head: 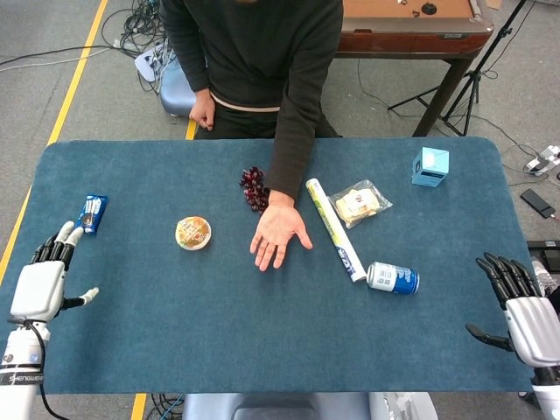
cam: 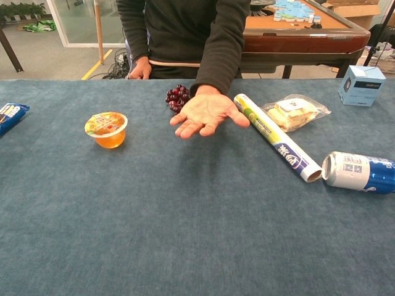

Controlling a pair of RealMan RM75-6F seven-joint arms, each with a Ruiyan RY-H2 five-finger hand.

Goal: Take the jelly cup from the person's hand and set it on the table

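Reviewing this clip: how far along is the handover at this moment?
It looks unfinished. The jelly cup stands upright on the table, apart from the person's hand, which lies palm up and empty. The left hand is open at the table's near left edge, holding nothing, and the right hand is open at the near right edge. Nothing is in hand, and the handover is still to be done.
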